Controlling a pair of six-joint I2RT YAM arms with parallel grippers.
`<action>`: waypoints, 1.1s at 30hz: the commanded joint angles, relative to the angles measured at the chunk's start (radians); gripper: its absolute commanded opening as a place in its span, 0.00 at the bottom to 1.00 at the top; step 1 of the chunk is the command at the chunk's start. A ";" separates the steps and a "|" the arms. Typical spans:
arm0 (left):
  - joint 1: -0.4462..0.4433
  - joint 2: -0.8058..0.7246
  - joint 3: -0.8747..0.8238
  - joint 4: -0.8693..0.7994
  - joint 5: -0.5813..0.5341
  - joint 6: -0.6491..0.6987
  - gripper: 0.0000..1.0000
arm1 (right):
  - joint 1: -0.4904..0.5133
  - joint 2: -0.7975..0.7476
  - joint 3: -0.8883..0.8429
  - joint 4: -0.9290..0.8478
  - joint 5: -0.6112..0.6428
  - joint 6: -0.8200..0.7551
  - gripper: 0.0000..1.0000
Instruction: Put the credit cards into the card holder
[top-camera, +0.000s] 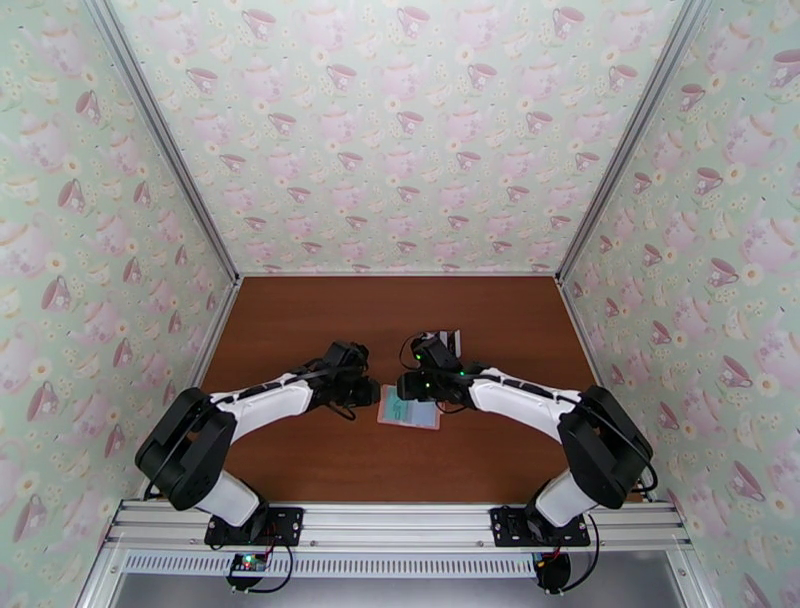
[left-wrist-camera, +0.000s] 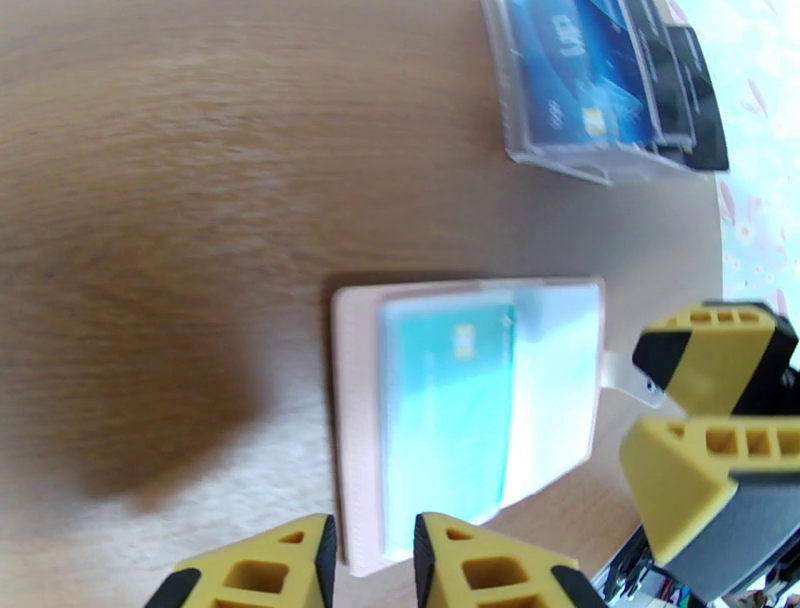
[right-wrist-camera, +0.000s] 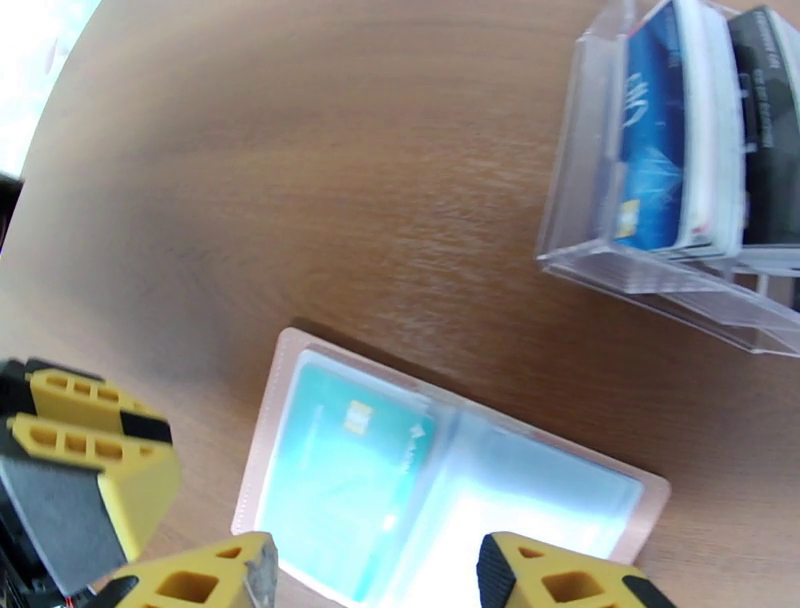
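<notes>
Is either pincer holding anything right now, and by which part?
Right pincer: open, holding nothing. Left pincer: jaws narrowly apart at a corner of the card holder, holding nothing.

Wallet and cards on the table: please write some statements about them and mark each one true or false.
1. The wallet lies open on the table. True.
2. A teal card sits in one pocket of the wallet. True.
3. The clear rack is empty. False: it holds a blue card and black cards.
4. The right hand holds a card. False: it is open above the wallet and holds nothing.
</notes>
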 joint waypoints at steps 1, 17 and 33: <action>-0.023 -0.021 0.007 0.010 -0.028 -0.006 0.29 | -0.005 -0.037 -0.028 -0.004 0.026 -0.013 0.58; -0.102 -0.003 -0.019 0.048 -0.075 -0.053 0.29 | -0.033 -0.130 -0.130 0.016 0.026 -0.015 0.59; -0.106 0.065 -0.055 0.109 -0.071 -0.065 0.29 | -0.040 -0.099 -0.116 0.057 -0.038 -0.022 0.58</action>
